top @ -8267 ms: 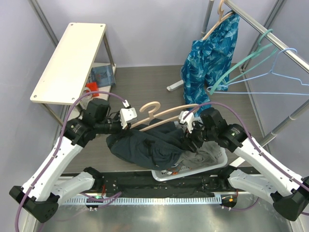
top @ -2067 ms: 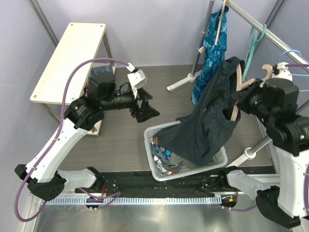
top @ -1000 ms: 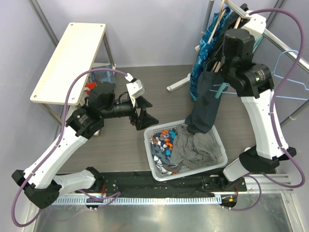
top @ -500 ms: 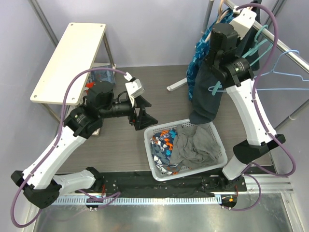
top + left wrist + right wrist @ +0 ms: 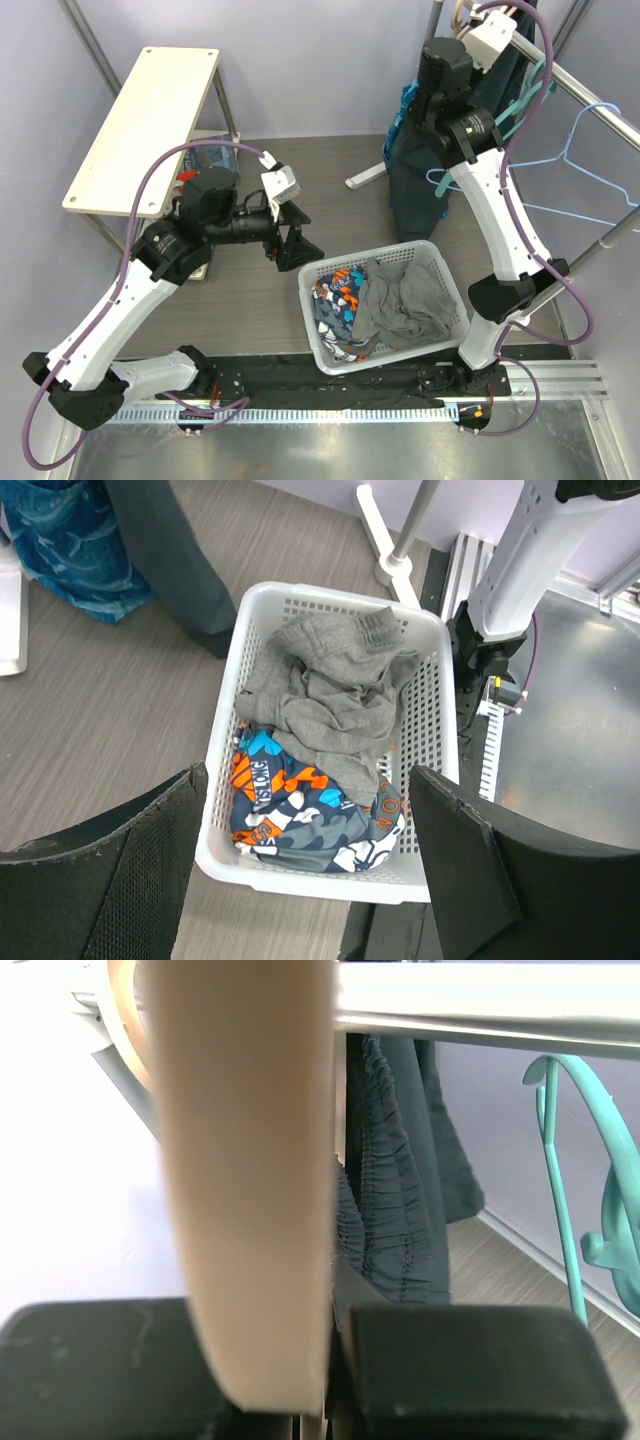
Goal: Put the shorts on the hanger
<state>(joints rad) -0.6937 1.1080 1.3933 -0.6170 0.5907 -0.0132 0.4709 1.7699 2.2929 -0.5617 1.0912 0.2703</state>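
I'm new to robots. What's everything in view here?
shorts: one, dark navy, hanging from the hanger
hangers: two, beige, at the rail
teal hanger: one, on the rail
wire hanger: one, pale blue, on the rail
leafy garment: one, blue, behind the shorts
rail: one, metal, upper right
basket: one, white, centre
grey cloth: one, in the basket
patterned garment: one, orange and blue, in the basket
shelf: one, cream, far left
left end effector: one, black, open, left of the basket
right end effector: one, black, shut on the hanger
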